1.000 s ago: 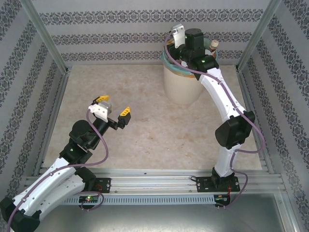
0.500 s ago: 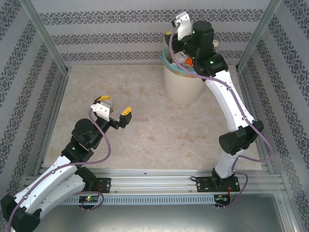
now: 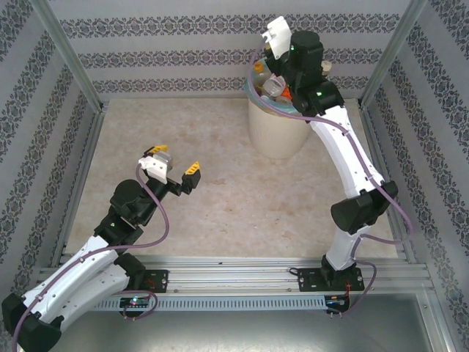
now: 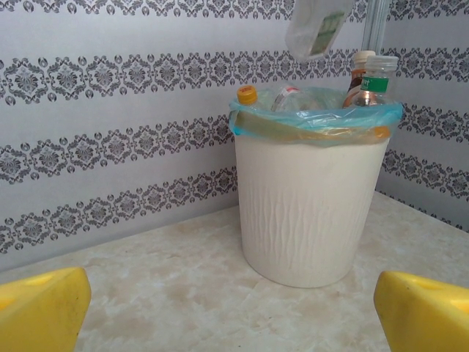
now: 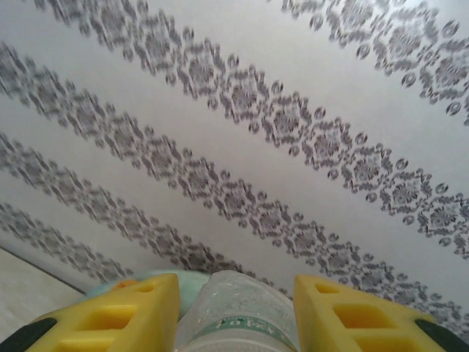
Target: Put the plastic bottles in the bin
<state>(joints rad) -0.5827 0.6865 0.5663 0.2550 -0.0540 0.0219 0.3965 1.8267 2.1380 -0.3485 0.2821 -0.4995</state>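
Note:
The bin (image 3: pixel 275 136), a cream-white bucket with a teal liner, stands at the far back of the table. Several plastic bottles (image 3: pixel 275 86) stick out of its top, among them one with an orange cap (image 4: pixel 248 94) and taller ones (image 4: pixel 368 77) at the right rim. My right gripper (image 5: pixel 234 293) is shut on a clear plastic bottle (image 5: pixel 238 308) with a green label, held above the bin's rim against the back wall. That bottle (image 4: pixel 316 28) also hangs over the bin (image 4: pixel 308 213) in the left wrist view. My left gripper (image 3: pixel 173 161) stands open over the table's left middle, holding nothing.
Patterned walls close in the table at the back and both sides, with metal posts (image 3: pixel 388 55) at the corners. The marble-look tabletop (image 3: pixel 220 198) stretches between the left gripper and the bin. A metal rail (image 3: pixel 242 275) runs along the near edge.
The right arm has lifted its bottle higher and slightly further back above the bin. The left arm has barely moved.

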